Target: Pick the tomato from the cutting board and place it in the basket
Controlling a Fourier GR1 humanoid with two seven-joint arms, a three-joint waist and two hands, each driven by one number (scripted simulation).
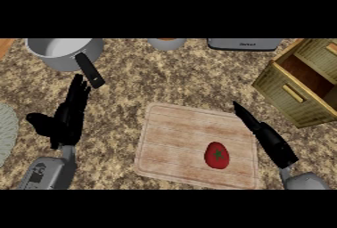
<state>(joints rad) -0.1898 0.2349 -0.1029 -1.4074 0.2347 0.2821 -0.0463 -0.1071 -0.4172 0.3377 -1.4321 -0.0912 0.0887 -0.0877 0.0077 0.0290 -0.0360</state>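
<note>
A red tomato [217, 155] with a green stem lies on the near right part of the wooden cutting board [178, 133]. My right hand [266, 136] hovers over the board's right edge, just right of the tomato, fingers straight and pointing away, holding nothing. The woven basket [289, 91] stands at the right, beyond that hand, tilted with its open compartments showing. My left hand [67, 116] rests open at the left, well away from the board, fingers pointing up the view.
A grey pot [63, 52] with a black handle stands at the back left, just beyond my left hand. A pale plate's edge [5, 133] shows at the far left. A cup [166, 42] and a grey appliance [245, 43] sit along the back.
</note>
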